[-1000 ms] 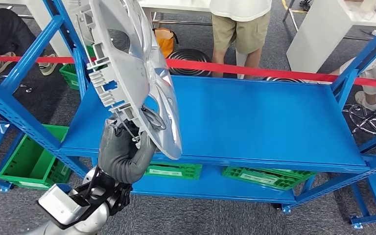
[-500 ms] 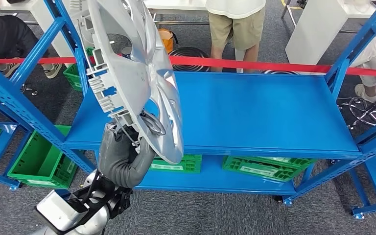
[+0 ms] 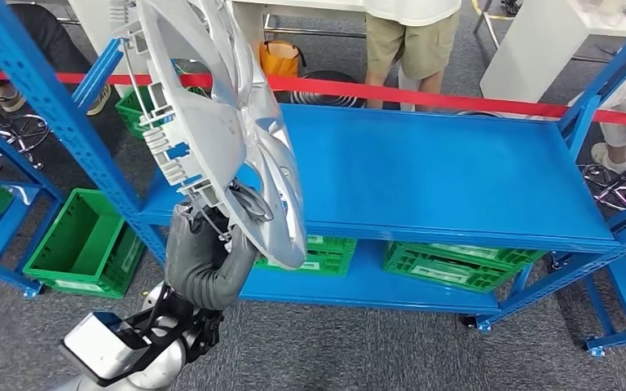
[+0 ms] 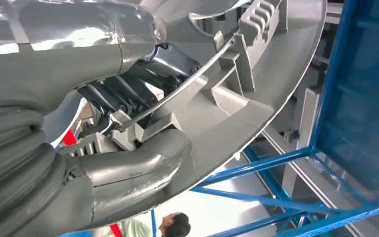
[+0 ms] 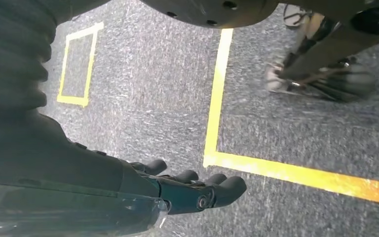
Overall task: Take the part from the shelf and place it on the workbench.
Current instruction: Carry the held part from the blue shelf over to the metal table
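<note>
The part (image 3: 220, 122) is a large silver wheel cover with a ribbed grey plastic back, held up on edge in front of the blue shelf (image 3: 440, 171). My left hand (image 3: 204, 261) grips its lower rim from below. In the left wrist view my left hand (image 4: 128, 163) has its thumb and dark fingers clamped on the part (image 4: 256, 89) at the rim by a thin rod. My right hand (image 5: 192, 190) hangs over grey carpet, its fingers loosely extended and holding nothing.
The shelf's top deck is bare, with green crates (image 3: 456, 265) on the lower deck and a green bin (image 3: 81, 244) at the left. A blue upright (image 3: 57, 114) stands close on the left. Red tape (image 3: 456, 98) runs behind, where a person (image 3: 412, 41) stands by white furniture (image 3: 538, 49).
The whole picture has shifted, so the camera has moved; the left blue upright now looms closer. The part stays in my left hand's grip at the same pose.
</note>
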`<state>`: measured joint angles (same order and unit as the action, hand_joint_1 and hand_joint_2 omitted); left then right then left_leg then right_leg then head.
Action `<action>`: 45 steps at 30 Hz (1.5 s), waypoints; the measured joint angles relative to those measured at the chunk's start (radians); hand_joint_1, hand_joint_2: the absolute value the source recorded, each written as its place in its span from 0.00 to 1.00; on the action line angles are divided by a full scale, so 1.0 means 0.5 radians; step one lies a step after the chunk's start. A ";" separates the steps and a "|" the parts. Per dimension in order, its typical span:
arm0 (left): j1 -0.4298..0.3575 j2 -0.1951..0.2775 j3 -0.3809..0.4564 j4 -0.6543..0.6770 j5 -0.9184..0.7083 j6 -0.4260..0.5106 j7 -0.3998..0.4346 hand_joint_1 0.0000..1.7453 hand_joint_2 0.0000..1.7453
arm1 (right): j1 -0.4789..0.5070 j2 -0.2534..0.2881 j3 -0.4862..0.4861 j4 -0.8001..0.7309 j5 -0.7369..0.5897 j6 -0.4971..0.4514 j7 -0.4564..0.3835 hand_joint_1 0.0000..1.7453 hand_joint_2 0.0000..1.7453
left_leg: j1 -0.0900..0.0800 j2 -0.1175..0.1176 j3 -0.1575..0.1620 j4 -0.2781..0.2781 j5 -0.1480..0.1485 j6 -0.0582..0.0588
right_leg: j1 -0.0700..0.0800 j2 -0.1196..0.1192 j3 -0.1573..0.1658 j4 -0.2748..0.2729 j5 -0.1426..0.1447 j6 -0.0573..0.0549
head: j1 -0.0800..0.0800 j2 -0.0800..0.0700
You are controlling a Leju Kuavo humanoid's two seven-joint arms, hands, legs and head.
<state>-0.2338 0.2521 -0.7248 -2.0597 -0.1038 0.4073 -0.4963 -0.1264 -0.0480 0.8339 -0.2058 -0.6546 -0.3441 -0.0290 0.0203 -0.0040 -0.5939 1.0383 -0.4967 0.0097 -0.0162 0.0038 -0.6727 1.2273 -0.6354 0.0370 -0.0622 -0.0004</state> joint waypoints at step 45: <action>0.046 0.001 0.034 -0.019 -0.041 0.048 0.020 1.00 1.00 | -0.036 -0.031 0.008 -0.004 -0.047 -0.009 -0.050 0.00 1.00 | -0.023 0.005 -0.181 0.207 -0.119 -0.077 | 0.073 -0.022 0.347 -0.567 0.282 -0.162 | 0.014 0.000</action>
<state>-0.2110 0.2524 -0.7079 -2.0689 -0.1241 0.4313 -0.4864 -0.1445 -0.0632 0.8381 -0.2079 -0.6784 -0.3484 -0.0539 0.0090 -0.0016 -0.6845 1.1420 -0.5562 -0.0286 0.0202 -0.0074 -0.4990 0.9436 -0.4947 -0.0439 -0.0550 -0.0004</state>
